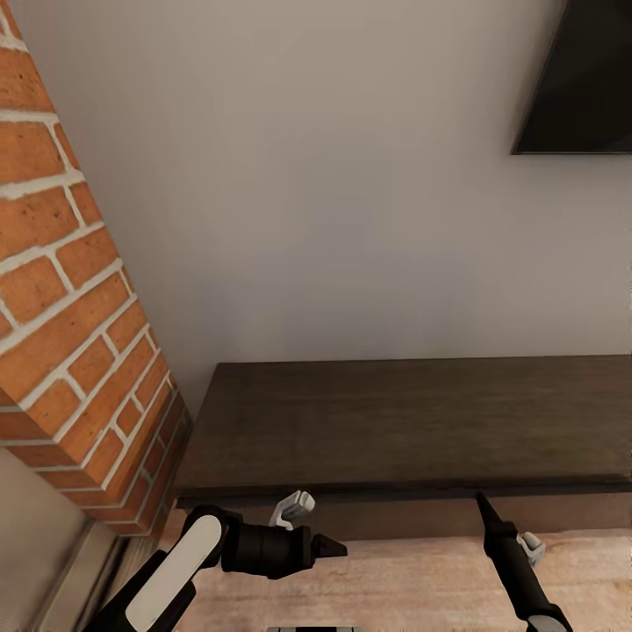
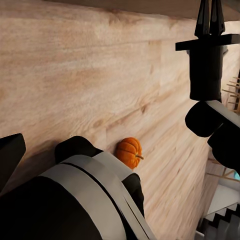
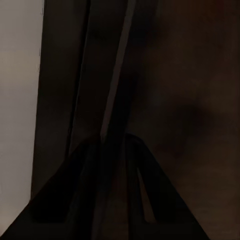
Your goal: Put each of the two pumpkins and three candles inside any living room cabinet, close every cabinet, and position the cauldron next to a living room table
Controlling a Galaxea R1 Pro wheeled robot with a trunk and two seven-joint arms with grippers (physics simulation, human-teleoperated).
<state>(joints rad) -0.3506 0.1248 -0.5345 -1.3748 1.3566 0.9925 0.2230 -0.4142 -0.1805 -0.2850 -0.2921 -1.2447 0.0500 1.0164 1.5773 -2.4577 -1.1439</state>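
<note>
The pale wall point(image 1: 351, 219) and brick fireplace point(image 1: 70, 307) tower over the long dark cabinet point(image 1: 404, 421), its front seemingly shut. The right hand point(image 1: 481, 500) points its slightly parted fingers at the cabinet's front edge, probably to work a drawer open. The left hand point(image 1: 333, 548) hangs low over the plank floor point(image 2: 100, 75), fingers wide open. One pumpkin point(image 2: 129, 152) lies on the floor beside the robot; next comes opening a drawer, then fetching it

A bright orange ribbed pumpkin point(image 2: 129, 152) lies on the light wood plank floor point(image 2: 100, 75), the cabinet point(image 1: 404, 421) is dark brown wood, the fireplace point(image 1: 70, 333) red brick with pale mortar, the wall point(image 1: 307, 175) pale, the TV point(image 1: 584, 88) black.
</note>
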